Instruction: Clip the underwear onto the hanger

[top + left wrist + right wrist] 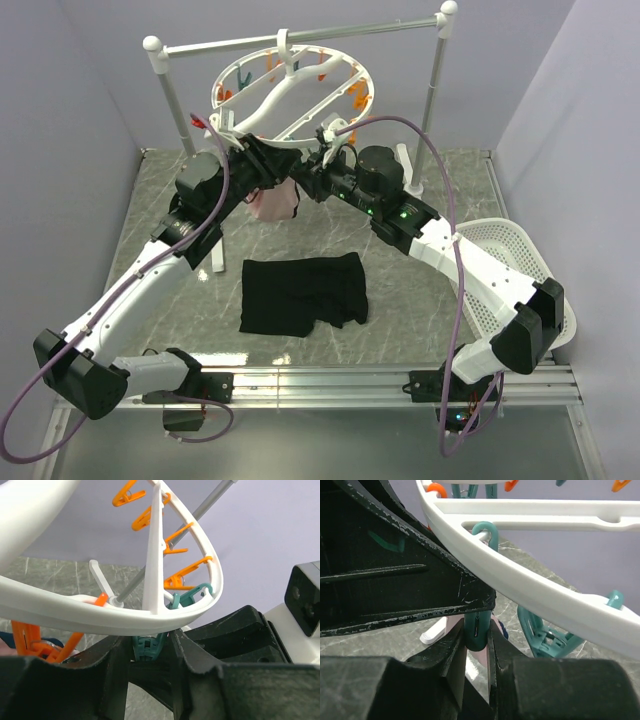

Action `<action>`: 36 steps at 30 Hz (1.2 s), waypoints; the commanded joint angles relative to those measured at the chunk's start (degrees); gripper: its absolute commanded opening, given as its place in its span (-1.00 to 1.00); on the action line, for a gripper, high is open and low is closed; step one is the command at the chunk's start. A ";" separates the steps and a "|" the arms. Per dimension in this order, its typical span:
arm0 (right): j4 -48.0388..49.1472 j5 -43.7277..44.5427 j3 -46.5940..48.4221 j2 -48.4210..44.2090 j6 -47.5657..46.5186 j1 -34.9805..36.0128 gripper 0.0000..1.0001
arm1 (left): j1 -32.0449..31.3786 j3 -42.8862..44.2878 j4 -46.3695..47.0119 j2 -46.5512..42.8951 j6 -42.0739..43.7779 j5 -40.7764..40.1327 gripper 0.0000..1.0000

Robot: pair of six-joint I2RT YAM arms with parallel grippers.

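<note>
Left gripper point(268, 165) is pinching a teal clothespin point(148, 647) just under the near rim of the hanger point(272, 100), its fingers point(95, 680) standing narrow and pressing on either side of the clip. Right gripper point(305, 172) is meeting it from the opposite side, its own narrow jaws clamping what looks like the lower part of the same clothespin point(477, 630). The underwear point(305, 292) is lying spread flat on the table point(400, 310), well below and apart from both grippers, nearer the arm bases and between the two arms, touching neither. Both arms are stretching up and forward from their bases and bending inward, so the wrists are coming together at the front of the ring, which is hanging from the rail stand point(152, 45). A pink garment point(275, 205) is dangling just beneath the two grippers. Only the overhead view is showing the underwear. The left wrist view is showing orange clothespins point(175, 580) ranged along the far rim. The right wrist view is showing the left gripper's black finger crossing just above the clamped clip, pale pink fabric beside it, and a second teal clothespin point(545, 632) hanging free further along the rim.
</note>
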 commanded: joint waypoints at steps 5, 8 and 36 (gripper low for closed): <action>-1.71 -3.52 -2.17 -3.27 -1.81 1.54 -0.30 | 0.44 0.83 4.43 -1.84 1.08 -2.44 -0.99; -2.06 -4.57 -4.80 -4.94 -2.34 0.49 -0.04 | 0.53 0.30 3.99 -2.37 2.04 -1.91 -0.99; 0.49 -8.35 6.44 1.99 -1.90 -1.45 -0.12 | 0.53 -1.90 4.16 -3.60 1.78 3.89 -0.99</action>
